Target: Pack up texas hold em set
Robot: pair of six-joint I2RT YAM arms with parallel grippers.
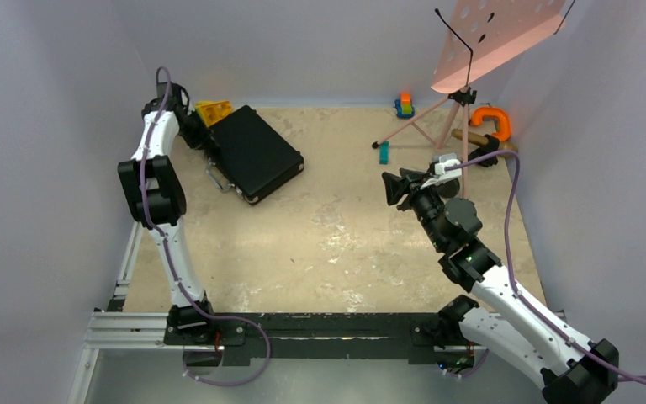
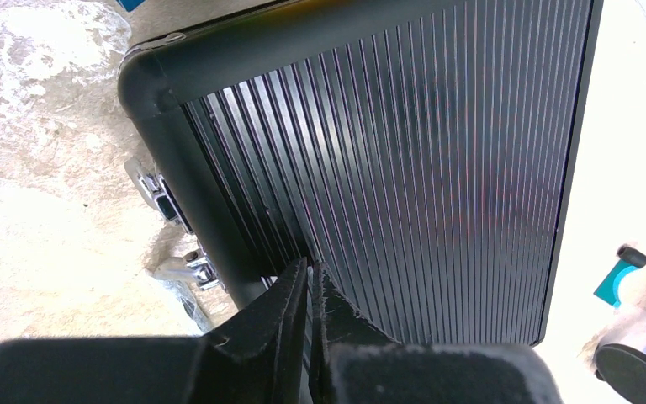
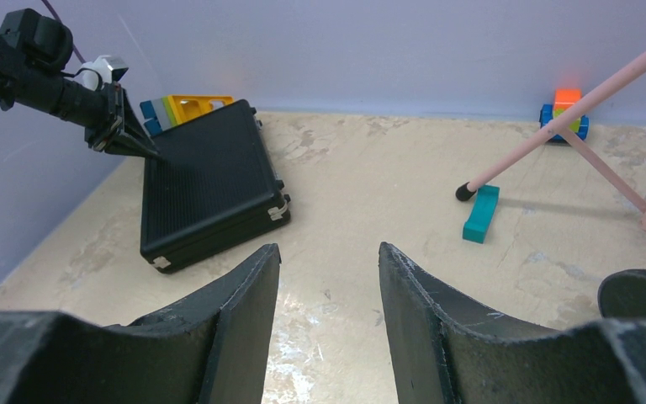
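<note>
1. Briefcase: black, rectangular, with a ribbed lid and a silver corner.
2. State: closed, silver latch on its front side.
3. Pose: lying flat, turned askew, on the table's far-left part.

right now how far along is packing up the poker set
Looks done: the black case lies closed, and no chips, cards or dice show outside it. In hand: the left gripper, fingers nearly together, sits at the lid's edge near the silver latches; the right gripper hangs open and empty. Left: probably fastening the latches, since I cannot tell if they are snapped.
</note>
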